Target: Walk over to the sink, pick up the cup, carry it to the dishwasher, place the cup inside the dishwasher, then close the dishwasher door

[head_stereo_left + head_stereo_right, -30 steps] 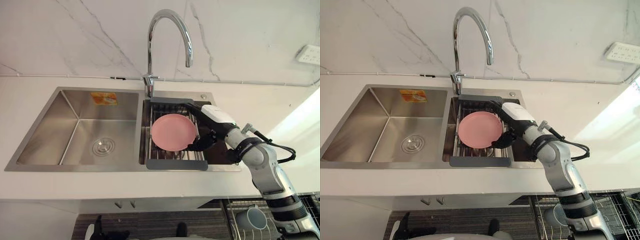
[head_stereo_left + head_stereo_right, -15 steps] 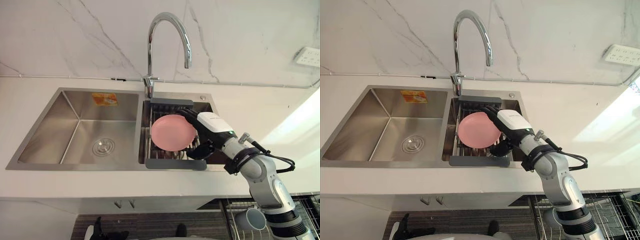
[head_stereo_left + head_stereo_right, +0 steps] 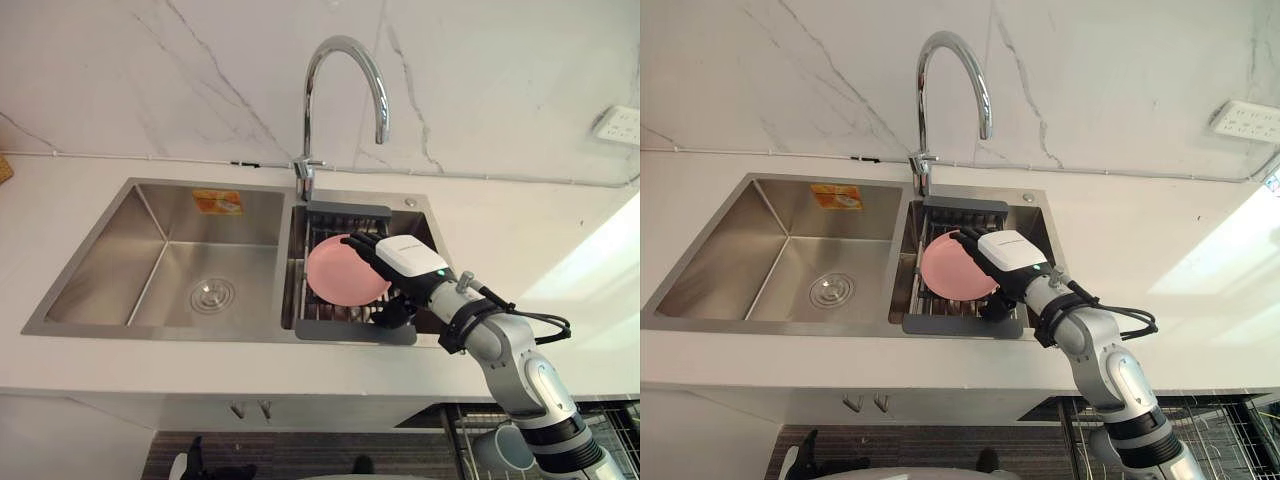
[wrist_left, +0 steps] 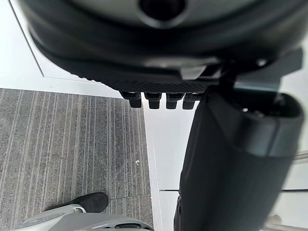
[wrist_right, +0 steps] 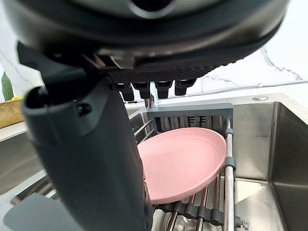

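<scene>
A pink plate [image 3: 340,272] leans tilted in the grey drying rack [image 3: 355,333] that spans the sink's right basin. My right hand [image 3: 410,262] reaches in from the right, its straight fingers [image 3: 358,243] lying over the plate's right rim and its thumb [image 3: 392,314] lower, by the rack's front bar. In the right wrist view the plate [image 5: 187,159] shows just past the thumb [image 5: 96,159], and the hand is open. A grey-blue cup [image 3: 505,447] sits in the wire dishwasher rack down at the lower right. My left hand [image 4: 231,159] hangs open above the floor.
The steel left basin [image 3: 190,260] has a drain in its floor. A tall curved faucet [image 3: 345,60] rises behind the rack. White counter surrounds the sink, with a wall socket [image 3: 620,125] at the far right. The dishwasher's wire rack [image 3: 1240,430] sits below the counter edge.
My right hand has slid left along the rack until its fingers cover the plate's right rim. The whole picture has shifted a little as the camera moved.
</scene>
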